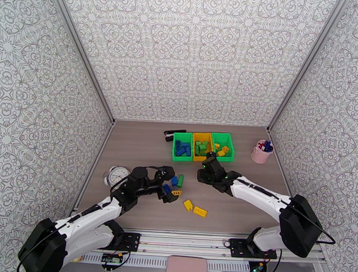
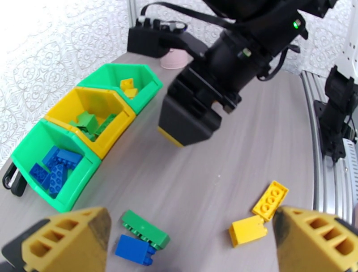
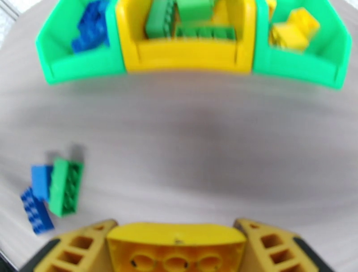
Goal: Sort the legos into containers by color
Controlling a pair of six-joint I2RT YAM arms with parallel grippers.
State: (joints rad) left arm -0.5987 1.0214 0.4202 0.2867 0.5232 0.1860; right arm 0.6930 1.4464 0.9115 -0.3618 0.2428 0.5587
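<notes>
Your right gripper (image 3: 176,247) pinches a yellow brick (image 3: 176,236) on the near side of the bins (image 3: 185,56). Your left gripper (image 2: 190,239) hangs spread wide over a blue brick (image 2: 133,249), a green brick (image 2: 145,228) and two loose yellow bricks (image 2: 270,200).

table (image 1: 140,146) | bins (image 1: 181,158) far centre | loose legos (image 1: 200,211) near | clock (image 1: 117,175) left | pink cup (image 1: 261,153) right

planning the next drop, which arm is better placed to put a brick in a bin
Right. The right gripper holds a yellow brick close to the bin with yellows; the left gripper is open, empty, over loose bricks.
</notes>
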